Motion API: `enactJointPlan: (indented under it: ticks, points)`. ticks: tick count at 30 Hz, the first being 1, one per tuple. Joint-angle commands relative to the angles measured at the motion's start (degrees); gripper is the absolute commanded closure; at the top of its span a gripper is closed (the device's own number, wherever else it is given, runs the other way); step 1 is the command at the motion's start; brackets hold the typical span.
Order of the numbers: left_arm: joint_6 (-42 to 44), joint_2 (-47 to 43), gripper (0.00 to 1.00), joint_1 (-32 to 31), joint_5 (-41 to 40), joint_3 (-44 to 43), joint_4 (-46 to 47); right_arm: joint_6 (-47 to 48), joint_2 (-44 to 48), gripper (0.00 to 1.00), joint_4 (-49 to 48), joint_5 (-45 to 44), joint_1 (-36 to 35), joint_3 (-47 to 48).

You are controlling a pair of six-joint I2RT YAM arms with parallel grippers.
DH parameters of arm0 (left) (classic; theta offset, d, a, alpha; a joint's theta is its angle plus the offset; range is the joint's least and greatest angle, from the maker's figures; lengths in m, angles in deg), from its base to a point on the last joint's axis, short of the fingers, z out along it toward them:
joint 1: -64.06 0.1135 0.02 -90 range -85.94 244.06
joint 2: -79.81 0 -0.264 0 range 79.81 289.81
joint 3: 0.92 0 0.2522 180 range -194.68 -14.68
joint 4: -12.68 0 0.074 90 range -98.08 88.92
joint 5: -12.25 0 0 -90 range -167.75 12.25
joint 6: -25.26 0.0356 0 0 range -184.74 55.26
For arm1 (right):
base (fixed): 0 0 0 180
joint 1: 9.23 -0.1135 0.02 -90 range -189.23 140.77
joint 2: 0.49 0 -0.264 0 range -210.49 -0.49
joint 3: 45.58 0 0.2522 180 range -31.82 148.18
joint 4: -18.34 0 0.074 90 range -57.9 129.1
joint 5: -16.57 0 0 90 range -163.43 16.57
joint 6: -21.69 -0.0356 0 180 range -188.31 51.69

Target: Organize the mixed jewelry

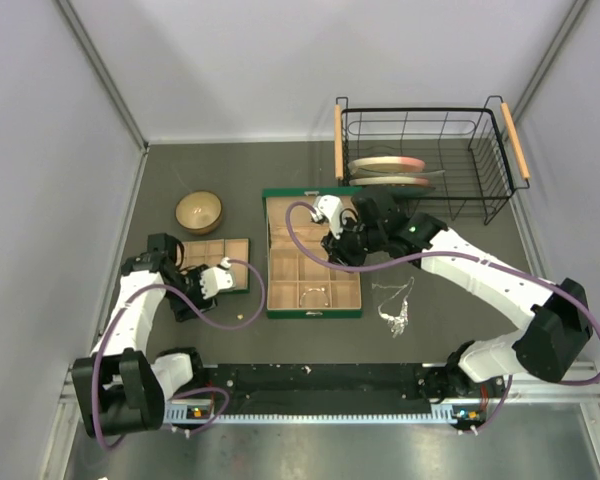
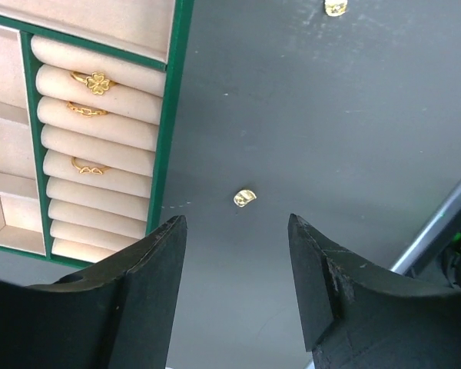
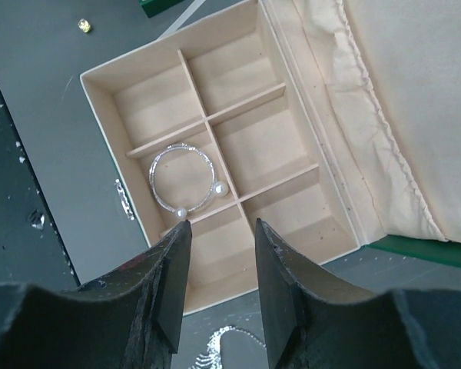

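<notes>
A thin silver bracelet hoop with two pearl ends lies in a near compartment of the green box; it also shows in the top view. A fine silver chain necklace lies on the table right of the box, and its edge shows in the right wrist view. A tiny gold bit lies on the table ahead of my open, empty left gripper. A second gold bit lies further off. My right gripper is open and empty above the box's near compartments.
A small green ring tray holds three gold rings in its beige rolls, beside my left gripper. A round wooden bowl sits at the back left. A black wire basket with plates stands at the back right.
</notes>
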Motion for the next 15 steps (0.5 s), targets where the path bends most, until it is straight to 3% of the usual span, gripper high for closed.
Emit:
enactJointPlan:
  ticks: [1, 15]
  points:
    - [0.7, 0.7, 0.4, -0.5, -2.1, 1.8, 4.5, -0.7, 1.7, 0.61, -3.2, 2.4, 0.9, -0.3]
    - [10.1, -3.2, 0.44, -0.6, -3.8, 9.5, 9.7, -0.8, -0.2, 0.61, -3.3, 2.9, 1.3, -0.6]
